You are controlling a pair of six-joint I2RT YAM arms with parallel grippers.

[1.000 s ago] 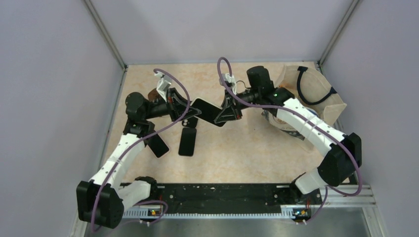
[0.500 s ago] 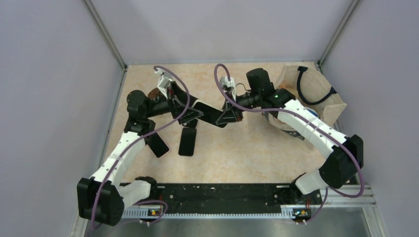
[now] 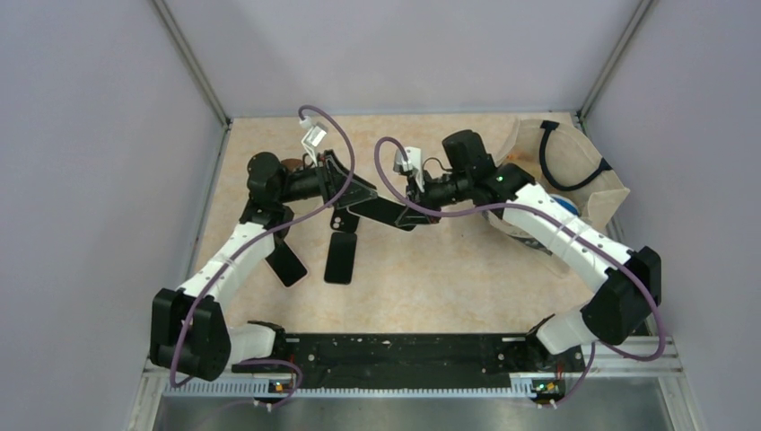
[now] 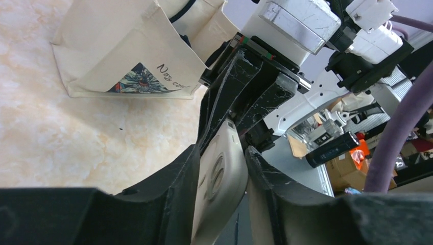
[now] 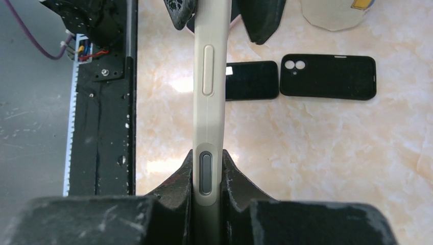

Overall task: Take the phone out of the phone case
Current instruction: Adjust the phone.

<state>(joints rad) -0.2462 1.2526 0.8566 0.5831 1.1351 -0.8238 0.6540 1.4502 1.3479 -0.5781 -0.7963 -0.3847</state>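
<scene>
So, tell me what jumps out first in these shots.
A cream-cased phone hangs mid-air between the arms, clamped edge-on in the right gripper, with the left gripper flanking its other end. Nearby, a black phone case lies flat on the marbled tabletop.

Ctr of table [image 3: 449, 269]: cased phone [image 3: 384, 212] held off the surface btwn left gripper [image 3: 359, 199] at its L end and right gripper [image 3: 411, 214] at its R. Just nearer, a bare case [image 5: 327, 76] and 2nd phone [image 5: 251, 80] lie end to end; a 3rd flat device [image 3: 287, 263] lies L of them, tilted. Tote bag [image 3: 574, 171] in far-R corner; rail [image 3: 404, 352] along near edge.
</scene>
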